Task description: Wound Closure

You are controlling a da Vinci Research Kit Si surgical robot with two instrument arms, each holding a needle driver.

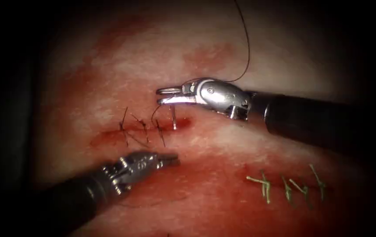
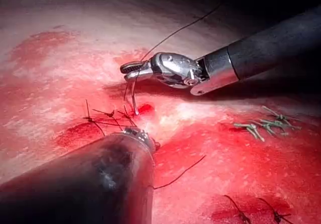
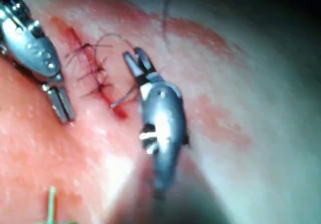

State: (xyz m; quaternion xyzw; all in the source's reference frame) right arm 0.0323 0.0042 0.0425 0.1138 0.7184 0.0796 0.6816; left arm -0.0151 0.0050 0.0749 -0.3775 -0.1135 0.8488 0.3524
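No readable text, label, brand or number anywhere I look. Faint engraved marks on my left tool (image 1: 169,160) body, near jaw hinge in endoscope view, too small and blurred to read.

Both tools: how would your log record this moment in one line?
right tool: open, empty | left tool: shut, empty | needle: standing in cut | thread: trails up

Pale pink tissue (image 1: 205,39) blotched with red fluid (image 1: 223,197); black thread (image 1: 245,48); green stitches (image 1: 284,184) lower right; silver needle (image 1: 173,118).
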